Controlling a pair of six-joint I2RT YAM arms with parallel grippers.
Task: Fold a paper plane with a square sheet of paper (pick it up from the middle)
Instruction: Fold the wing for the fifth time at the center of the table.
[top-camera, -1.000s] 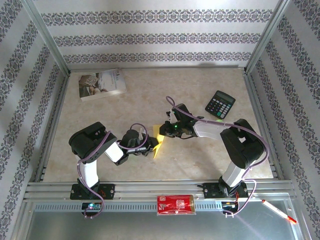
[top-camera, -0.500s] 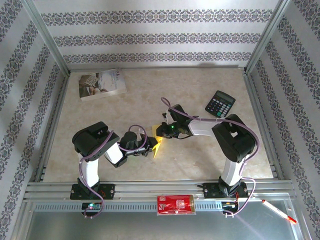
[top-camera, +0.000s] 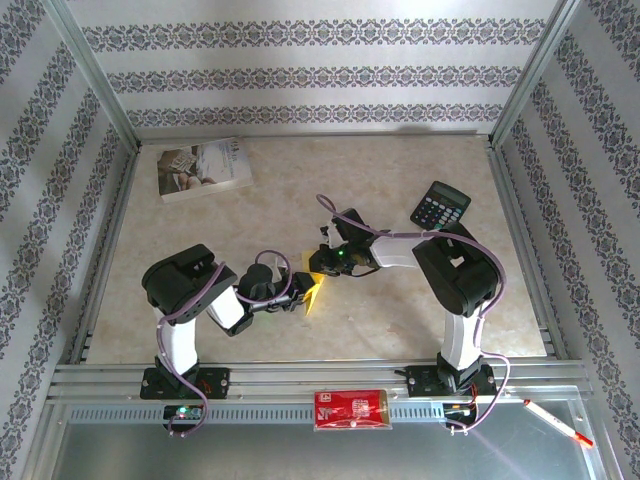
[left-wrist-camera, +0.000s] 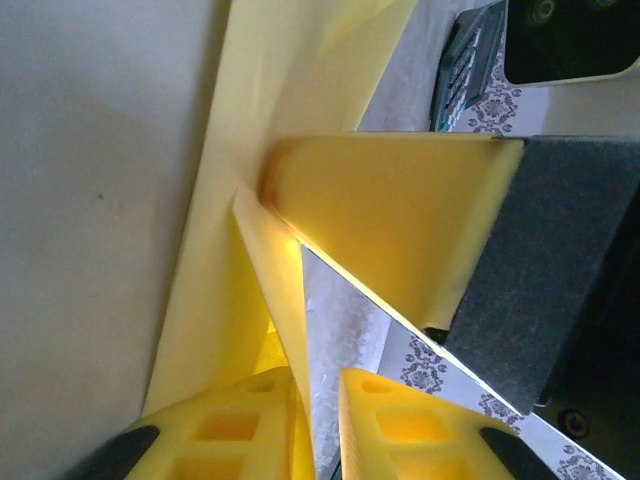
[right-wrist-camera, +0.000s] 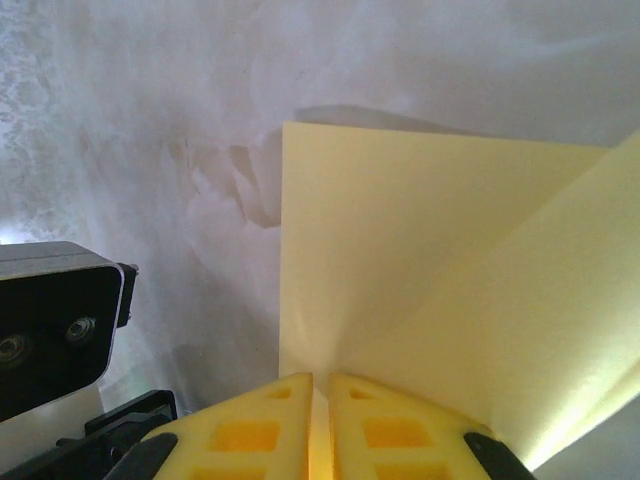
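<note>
Folded yellow sheet held between both hands, middle of counter (top-camera: 380, 320).
The square sheet of paper (right-wrist-camera: 420, 300) was partly folded; right hand (right-wrist-camera: 320, 420) pinched its edge, left hand (left-wrist-camera: 318, 425) straddled a flap, grip unclear. Looked thin, floppy, easily creased; best held at a folded edge.

Both arms bend inward: the left pincer (top-camera: 303, 293) points to three o'clock, jaws slightly parted; the right pincer (top-camera: 319, 268) points to eight o'clock, pinched on the paper sheet (right-wrist-camera: 420, 260).

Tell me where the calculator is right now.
In the top view, the calculator lies on the table at right, just beyond the right arm.
</note>
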